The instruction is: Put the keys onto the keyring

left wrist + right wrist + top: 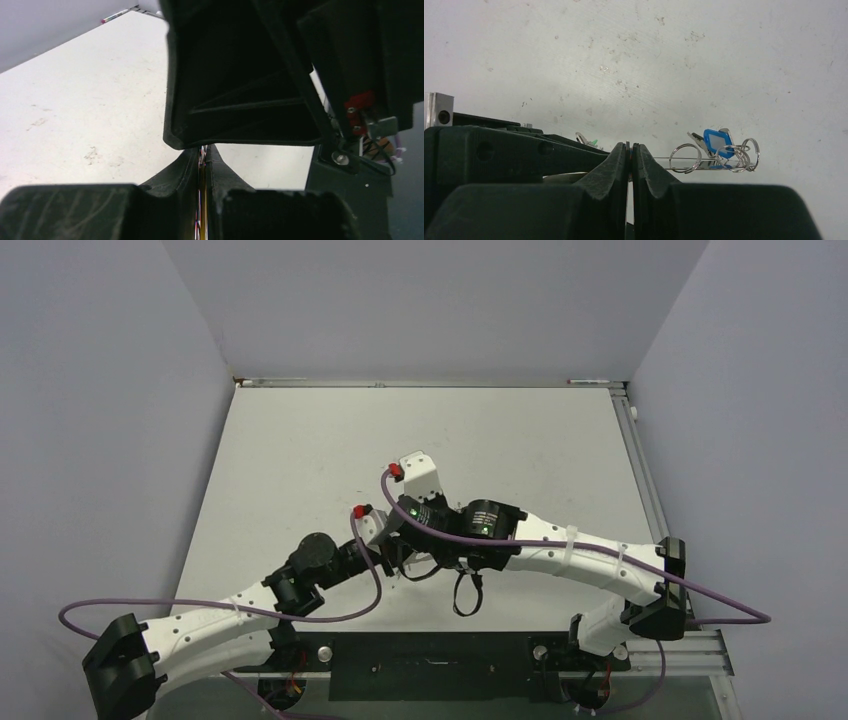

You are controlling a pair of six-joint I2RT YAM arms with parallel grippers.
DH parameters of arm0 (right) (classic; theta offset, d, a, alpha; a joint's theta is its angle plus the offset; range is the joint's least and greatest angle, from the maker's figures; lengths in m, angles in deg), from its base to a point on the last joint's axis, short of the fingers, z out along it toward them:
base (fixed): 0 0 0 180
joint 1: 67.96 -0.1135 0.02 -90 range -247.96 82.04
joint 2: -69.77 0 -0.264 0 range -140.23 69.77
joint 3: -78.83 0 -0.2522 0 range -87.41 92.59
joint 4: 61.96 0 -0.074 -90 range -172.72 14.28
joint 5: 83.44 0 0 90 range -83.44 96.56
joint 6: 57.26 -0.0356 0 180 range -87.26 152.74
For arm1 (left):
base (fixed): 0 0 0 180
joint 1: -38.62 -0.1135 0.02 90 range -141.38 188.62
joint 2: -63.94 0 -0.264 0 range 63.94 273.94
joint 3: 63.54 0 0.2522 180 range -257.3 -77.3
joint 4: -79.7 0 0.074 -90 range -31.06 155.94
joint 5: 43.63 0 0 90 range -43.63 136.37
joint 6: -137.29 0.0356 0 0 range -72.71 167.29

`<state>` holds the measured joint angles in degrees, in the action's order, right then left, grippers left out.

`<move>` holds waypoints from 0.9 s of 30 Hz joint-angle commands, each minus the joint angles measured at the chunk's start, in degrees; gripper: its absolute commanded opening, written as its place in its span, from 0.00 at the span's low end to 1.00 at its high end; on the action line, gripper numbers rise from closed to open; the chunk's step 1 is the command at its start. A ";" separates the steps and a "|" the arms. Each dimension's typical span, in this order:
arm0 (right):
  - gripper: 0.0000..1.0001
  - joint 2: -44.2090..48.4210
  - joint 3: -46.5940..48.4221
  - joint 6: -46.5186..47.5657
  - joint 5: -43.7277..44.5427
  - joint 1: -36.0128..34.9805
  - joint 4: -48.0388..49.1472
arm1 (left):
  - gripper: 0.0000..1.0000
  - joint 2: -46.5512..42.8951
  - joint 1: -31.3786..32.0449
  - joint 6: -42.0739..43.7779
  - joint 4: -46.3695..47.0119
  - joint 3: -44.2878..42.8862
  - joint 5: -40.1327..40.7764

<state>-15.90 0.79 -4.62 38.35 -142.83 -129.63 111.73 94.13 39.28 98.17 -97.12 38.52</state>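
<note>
Right gripper [629, 148]: jaws pressing together; whether they are gripping the wire is unclear.
Left gripper [202, 150]: jaws pressing together.
Keyring [674, 160]: running edge-on, rightward from the right jaws.
Blue key [717, 141]: sitting farther right, among small rings [685, 157].
Worktop [624, 60]: lying beyond.

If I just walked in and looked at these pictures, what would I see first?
First you'd spot the left arm and the right arm leaning together over the near part of the white table, almost bumping. Up close, the right hand is squeezed shut and seems to pinch the keyring, a thin silvery wire poking out sideways. Near the wire's far end sit little rings and a bright blue key.
</note>
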 commanded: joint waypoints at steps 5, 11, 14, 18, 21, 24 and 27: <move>0.05 -1.61 5.13 -1.89 -5.45 1.79 -6.02 | 0.00 -0.82 3.55 13.79 -2.49 -4.44 4.70; 0.05 -1.81 5.98 -1.49 -8.65 2.89 -7.12 | 0.00 0.22 5.36 18.87 -3.18 -5.31 6.76; 0.05 -1.86 6.29 -1.40 -9.76 3.42 -7.58 | 0.00 0.54 6.02 21.13 -2.51 -5.21 7.30; 0.05 -1.84 6.21 -1.39 -11.32 4.39 -7.77 | 0.00 0.32 7.20 25.37 -0.68 -4.21 7.39; 0.05 -1.91 5.97 -1.32 -12.06 4.85 -7.71 | 0.00 0.11 8.21 28.55 1.01 -3.21 9.52; 0.05 -2.07 5.84 -1.27 -12.44 4.91 -7.50 | 0.00 0.20 8.80 30.34 0.92 -3.26 10.68; 0.05 -2.41 5.92 -1.22 -12.77 5.06 -7.50 | 0.00 0.20 9.28 32.16 0.97 -3.26 11.02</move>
<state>-18.04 4.97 -5.72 27.40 -138.04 -137.10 112.57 102.44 66.44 92.49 -98.89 48.61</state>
